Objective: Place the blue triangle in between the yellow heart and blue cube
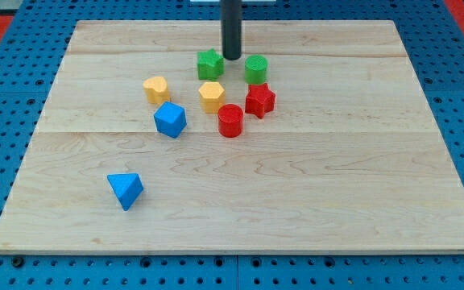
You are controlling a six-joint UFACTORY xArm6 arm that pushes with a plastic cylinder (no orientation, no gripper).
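The blue triangle [125, 190] lies alone toward the view's bottom left of the wooden board [337, 185]. The blue cube [170, 120] sits up and to the right of it. Two yellow blocks are near the cube: one [156, 89] just above it and one [211, 96] to its right; I cannot tell which is the heart. My tip [231, 58] is at the view's top centre, between the two green blocks, far from the blue triangle.
A green block [209, 64] is just left of the tip and a green cylinder [256, 69] just right. A red star-like block [259, 101] and a red cylinder [230, 120] sit below them. Blue pegboard surrounds the board.
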